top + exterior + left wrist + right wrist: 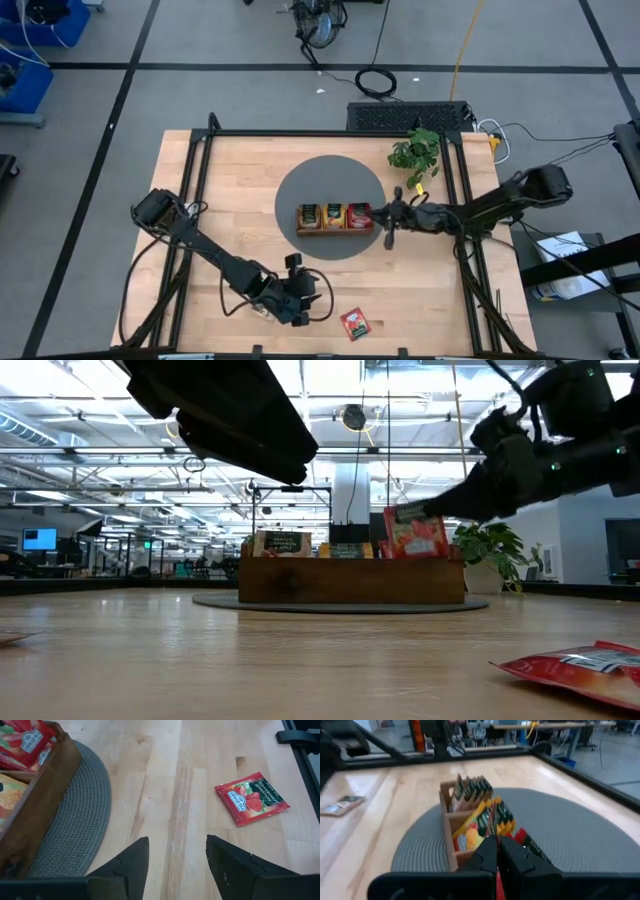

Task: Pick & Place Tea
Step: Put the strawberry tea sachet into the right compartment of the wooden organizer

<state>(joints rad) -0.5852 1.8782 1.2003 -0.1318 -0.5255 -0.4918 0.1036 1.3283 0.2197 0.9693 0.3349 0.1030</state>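
My left gripper (175,857) is half open and holds nothing. It hangs low over the bare wood near the front edge of the table (240,170).

One red tea sachet (252,798) lies flat on the wood, all by itself. It is in front of my open fingers (134,860) and off to one side, not between them. My fingers do not touch it. From above, this sachet (355,323) sits just to the right of my left gripper (298,308), close to the front edge.

The wooden tray (335,230) sits on a round gray mat (300,180) in the middle of the table. It has three parts. Dark green sachets are in the left part, orange-yellow ones in the middle, and red ones (358,215) in the right part. They stand up on their edges.

My right gripper (383,212) is at the right end of the tray, by the red sachets. Its fingers (512,856) are squeezed shut. Something red shows just under them, but I cannot tell if I am holding it.
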